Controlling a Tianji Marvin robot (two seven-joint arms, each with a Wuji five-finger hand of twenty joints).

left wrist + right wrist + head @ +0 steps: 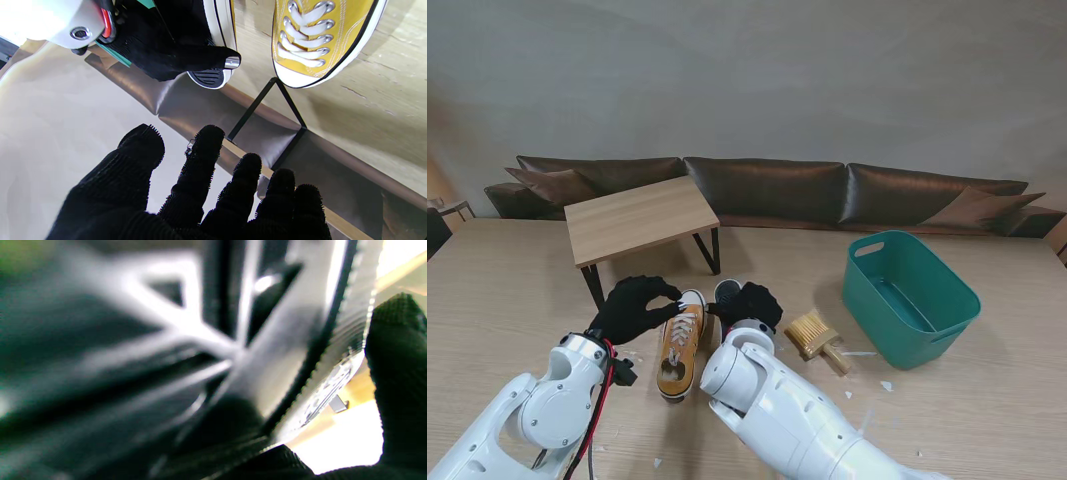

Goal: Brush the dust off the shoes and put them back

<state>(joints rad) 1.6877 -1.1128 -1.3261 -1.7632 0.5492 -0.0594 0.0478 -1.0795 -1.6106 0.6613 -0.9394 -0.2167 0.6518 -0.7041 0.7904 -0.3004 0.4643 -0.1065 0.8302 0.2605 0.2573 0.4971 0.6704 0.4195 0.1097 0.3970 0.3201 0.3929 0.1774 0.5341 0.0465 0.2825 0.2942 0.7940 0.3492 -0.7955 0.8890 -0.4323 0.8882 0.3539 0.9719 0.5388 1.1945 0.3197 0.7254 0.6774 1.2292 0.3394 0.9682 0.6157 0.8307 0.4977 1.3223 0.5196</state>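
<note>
Right robot hand (749, 303) around black shoe (726, 291)

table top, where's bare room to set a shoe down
Bare wood lies to the left of the yellow shoe, nearer than the small wooden stand, and to the right of the green basket. It is crowded in the middle: both hands, the black shoe and the brush sit close together.
</note>
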